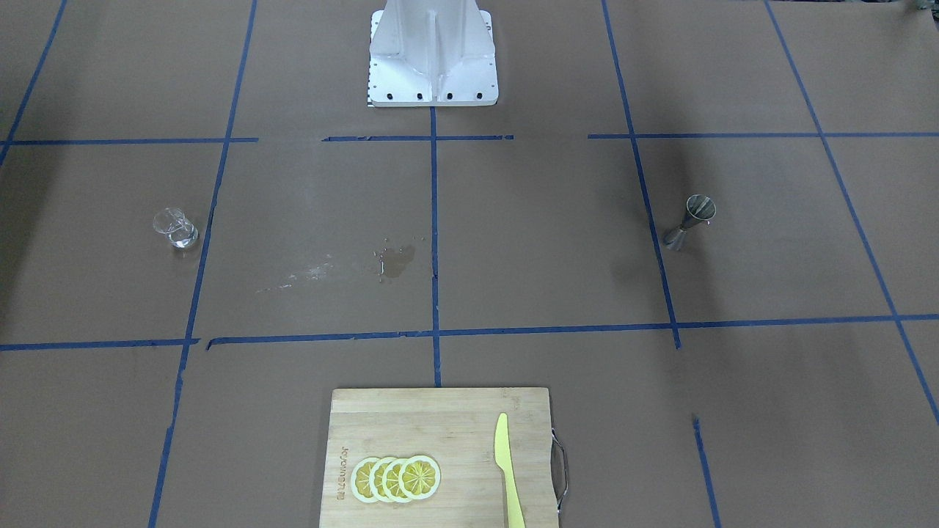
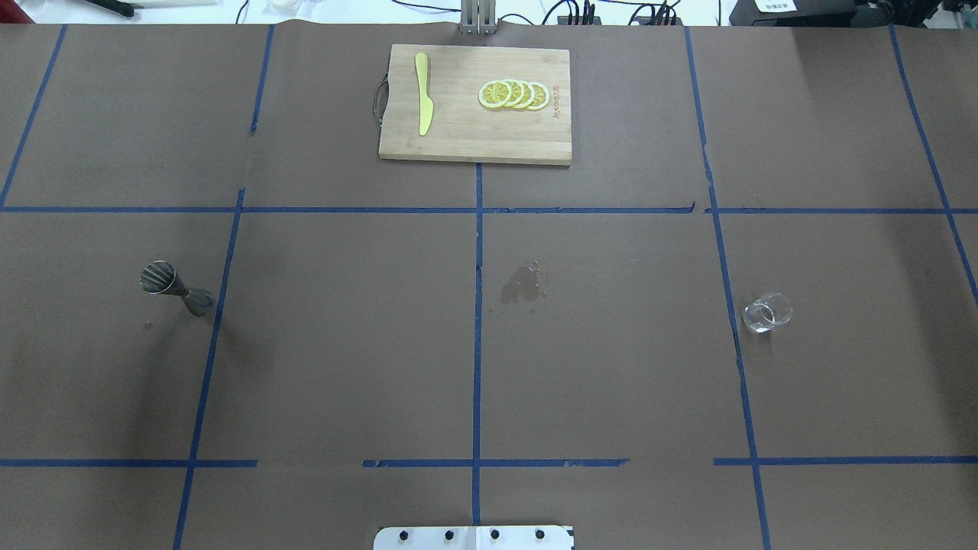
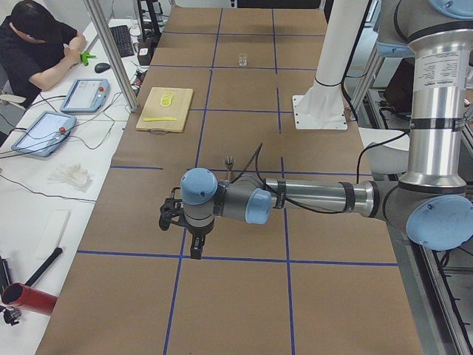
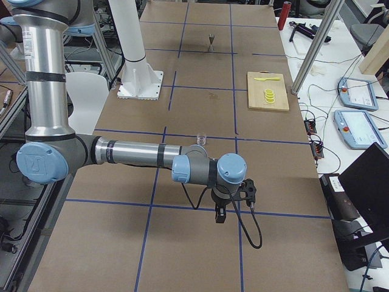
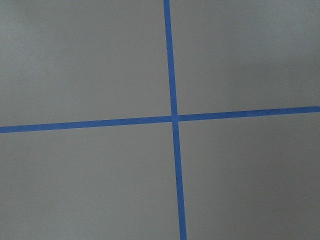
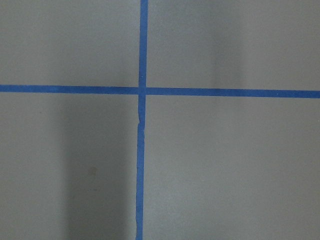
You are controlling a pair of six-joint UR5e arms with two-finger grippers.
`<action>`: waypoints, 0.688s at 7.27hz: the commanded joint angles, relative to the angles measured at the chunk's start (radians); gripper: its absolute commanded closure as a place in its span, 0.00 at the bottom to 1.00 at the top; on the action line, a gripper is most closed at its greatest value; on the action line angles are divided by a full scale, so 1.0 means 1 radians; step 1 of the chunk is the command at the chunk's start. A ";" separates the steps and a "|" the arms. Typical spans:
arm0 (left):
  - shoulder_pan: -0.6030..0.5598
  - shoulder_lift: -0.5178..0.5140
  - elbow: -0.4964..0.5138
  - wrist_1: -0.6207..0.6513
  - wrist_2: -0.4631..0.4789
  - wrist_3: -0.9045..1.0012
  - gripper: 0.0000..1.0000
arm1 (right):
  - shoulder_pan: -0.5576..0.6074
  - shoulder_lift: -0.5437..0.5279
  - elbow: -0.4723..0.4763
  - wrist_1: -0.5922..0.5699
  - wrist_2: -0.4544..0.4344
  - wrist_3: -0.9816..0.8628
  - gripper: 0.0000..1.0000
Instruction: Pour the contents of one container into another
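The clear glass cup (image 2: 766,313) stands upright on the brown table at the robot's right, also seen in the front view (image 1: 176,229) and as a small shape beyond the right arm (image 4: 201,140). The steel jigger (image 2: 174,286) stands upright at the robot's left (image 1: 689,222), just past the left arm (image 3: 230,160). My left gripper (image 3: 196,248) points down over the table's left end, well short of the jigger. My right gripper (image 4: 220,216) hangs likewise over the right end, short of the cup. Both show only in side views, so I cannot tell open or shut.
A wooden cutting board (image 2: 458,137) with lemon slices (image 2: 513,94) and a yellow knife (image 2: 422,103) lies at the far middle edge. A wet spill (image 2: 523,284) marks the table centre. A white post (image 1: 433,55) stands at the middle of the table's robot-side edge. A person (image 3: 37,52) sits at a side desk.
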 commanded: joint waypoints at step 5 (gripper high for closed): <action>0.027 -0.019 -0.221 0.008 -0.008 -0.010 0.00 | 0.000 0.003 0.012 0.002 0.005 0.002 0.00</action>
